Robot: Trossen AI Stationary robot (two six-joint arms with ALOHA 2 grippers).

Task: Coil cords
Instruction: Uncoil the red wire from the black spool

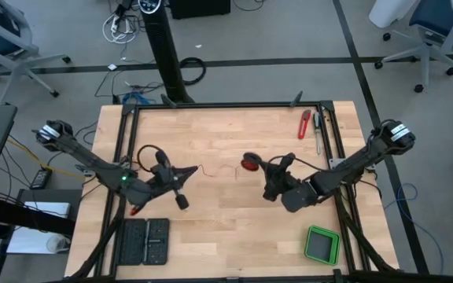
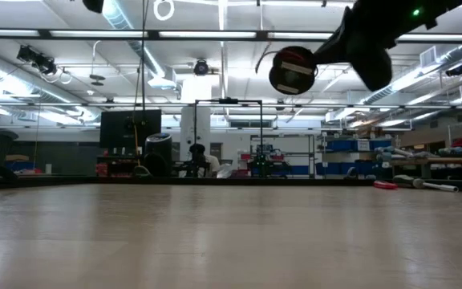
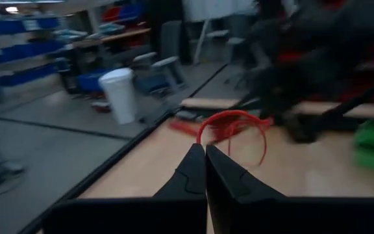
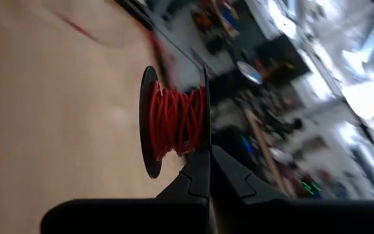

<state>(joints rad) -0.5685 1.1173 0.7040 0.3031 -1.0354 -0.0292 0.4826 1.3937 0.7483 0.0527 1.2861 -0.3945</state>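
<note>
The right hand is closed on a spool of red wire, up off the surface. The left hand, closed, probably pinches the wire's loose end. Keep it tight and wind slowly.

— Counter: pale wood planks, grain seen, smooth with a dull sheen; it is framed by dark matt metal rails.

— Cord?

— Thin red wire, plastic-coated, slightly glossy. It is wound on a spool with flat black matt flanges.

— Tools?

— Left tool and right tool: fingers are seen as dark matt plastic, smooth, pressed together at the tips.

— Other items?

— Green box: bright plastic rim, darker inset face. Red-handled cutter: handle looks like plastic. Black trays: matt, ribbed surface.
</note>
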